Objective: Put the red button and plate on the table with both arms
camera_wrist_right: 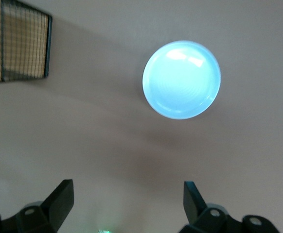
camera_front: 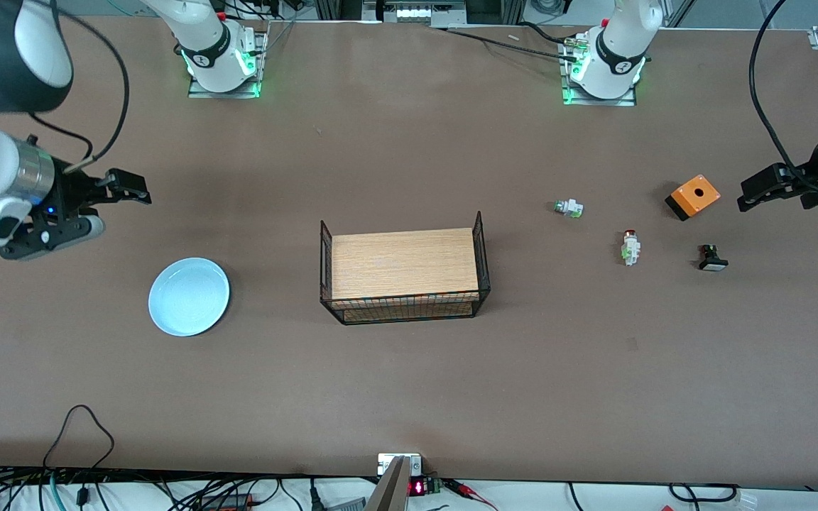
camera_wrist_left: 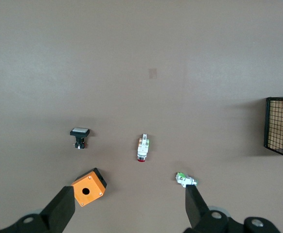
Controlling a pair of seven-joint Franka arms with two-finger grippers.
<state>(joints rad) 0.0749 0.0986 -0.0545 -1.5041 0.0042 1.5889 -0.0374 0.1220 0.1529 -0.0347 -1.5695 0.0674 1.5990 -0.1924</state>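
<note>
From the front we see the plate (camera_front: 189,296) and the red button (camera_front: 630,248) already lying on the desk (camera_front: 409,383), so we judge both arms should simply stay high: the right tool (camera_front: 61,213) hangs toward its own end and the left tool (camera_front: 771,186) beside the orange box (camera_front: 693,197), its arm cut off. In the left wrist view the left tool (camera_wrist_left: 127,206) is wide open and empty above the red button (camera_wrist_left: 142,148), whose cap is barely readable. In the right wrist view the right tool (camera_wrist_right: 127,199) gapes empty over bare desk (camera_wrist_right: 107,145) near the plate (camera_wrist_right: 181,79), finger bases cropped.

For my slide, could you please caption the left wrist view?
Open left claw hovering over the table above the red button, orange box and green-capped part.
</note>
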